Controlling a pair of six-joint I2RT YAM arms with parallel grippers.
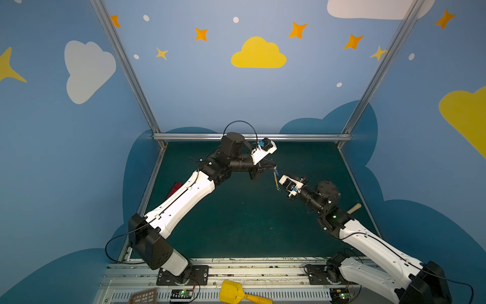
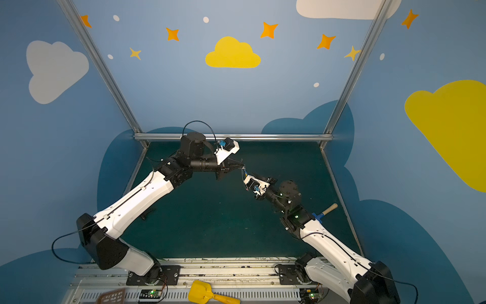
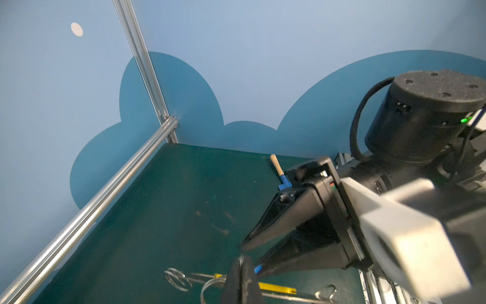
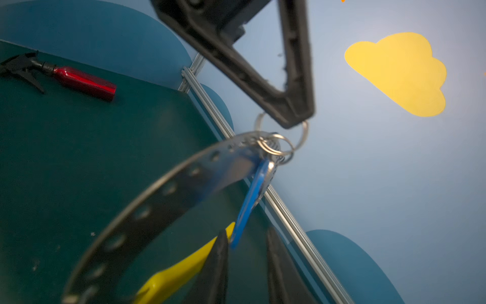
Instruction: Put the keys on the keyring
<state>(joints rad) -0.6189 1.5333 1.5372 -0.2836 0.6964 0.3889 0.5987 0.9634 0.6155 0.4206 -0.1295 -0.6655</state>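
My right pincer (image 4: pixel 247 234) stood part-open, holding nothing, beside the keys (image 4: pixel 251 202), which hung with the keyring (image 4: pixel 157 189) from my left pincer (image 4: pixel 292 118), clamped on its small metal loop (image 4: pixel 304 133) above the desk (image 4: pixel 65 158). If that thin grip slipped, I judged all would fall.

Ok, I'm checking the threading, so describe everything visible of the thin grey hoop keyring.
The thin grey hoop keyring looks like a metal band with a row of holes. It hangs in the air by split rings at its top, pinched in the shut left gripper; a blue plastic tag dangles beside them.
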